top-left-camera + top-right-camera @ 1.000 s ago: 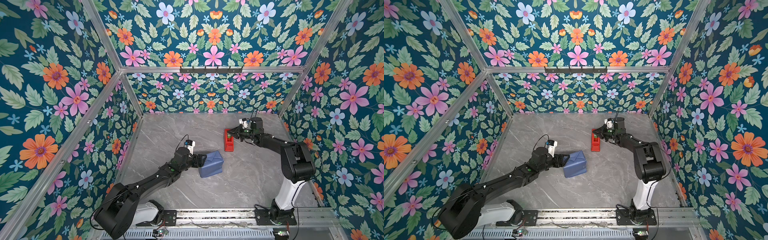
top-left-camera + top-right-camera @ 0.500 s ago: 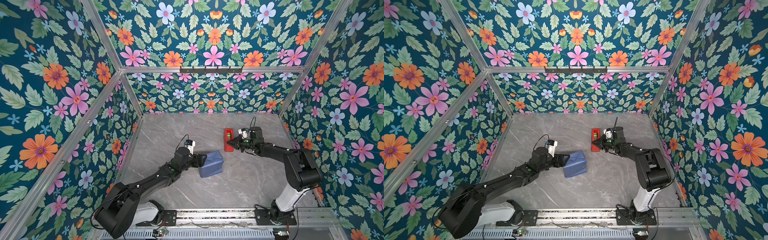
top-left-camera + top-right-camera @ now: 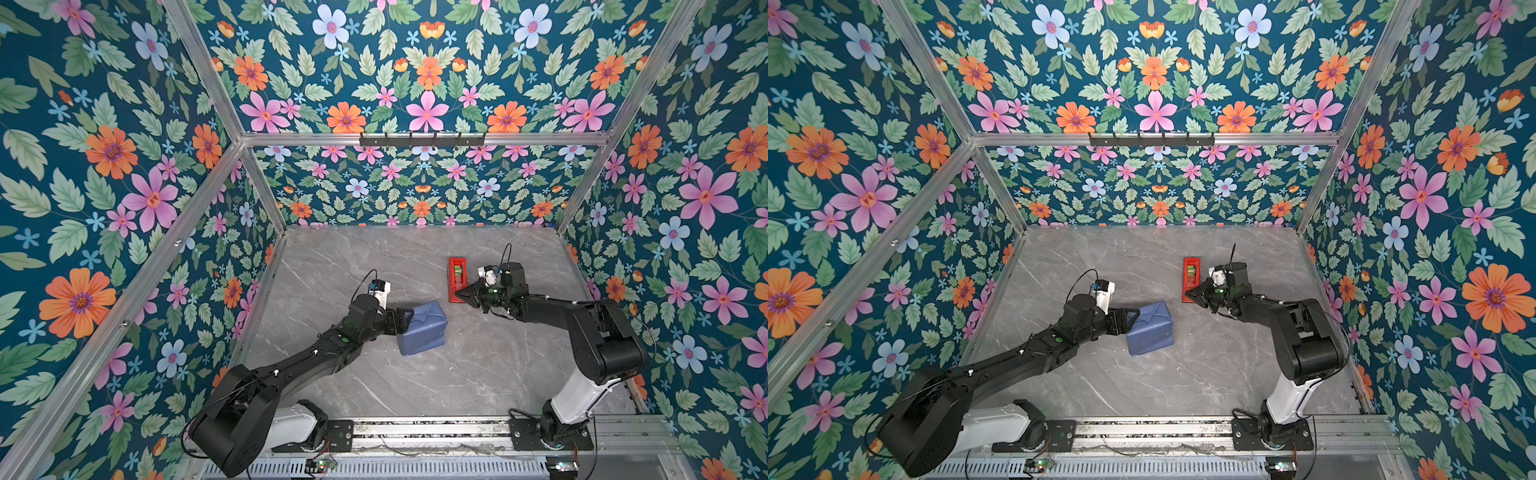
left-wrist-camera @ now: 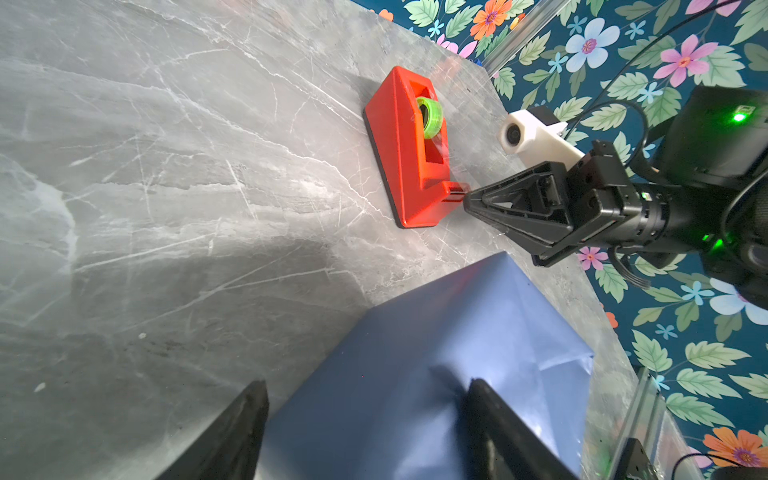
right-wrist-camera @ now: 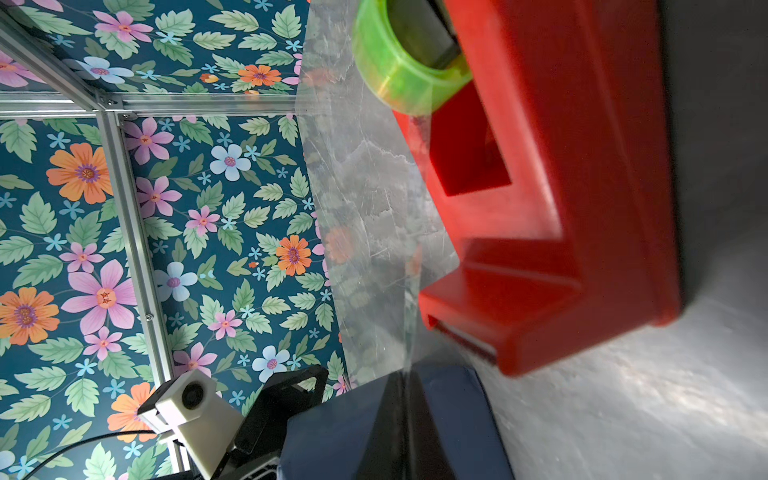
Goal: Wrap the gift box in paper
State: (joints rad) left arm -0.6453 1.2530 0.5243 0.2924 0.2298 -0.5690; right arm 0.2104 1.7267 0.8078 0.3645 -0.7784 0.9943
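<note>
the right gripper (image 3: 459, 296) has slid from the far end of the red tape dispenser (image 3: 457, 274) down to its near, cutter end, while the left arm hasn't budged. that gripper is pinched tight, and in the right wrist view a clear tape strip (image 5: 365, 216) runs from the green roll (image 5: 399, 70) to its tips, so it looks to be drawing off a length for sealing. the dispenser sits right of the middle of the desk (image 3: 353, 257), toward the far edge. the left gripper (image 3: 406, 321) is spread wide and clamped across the end of the parcel, the gift box hidden entirely under slate-blue paper (image 3: 424, 332), near the desk's middle, a touch toward the left edge. my read: that hold pins the end folds shut and stops the parcel sliding until tape arrives. folding looks done, sealing remains.
</note>
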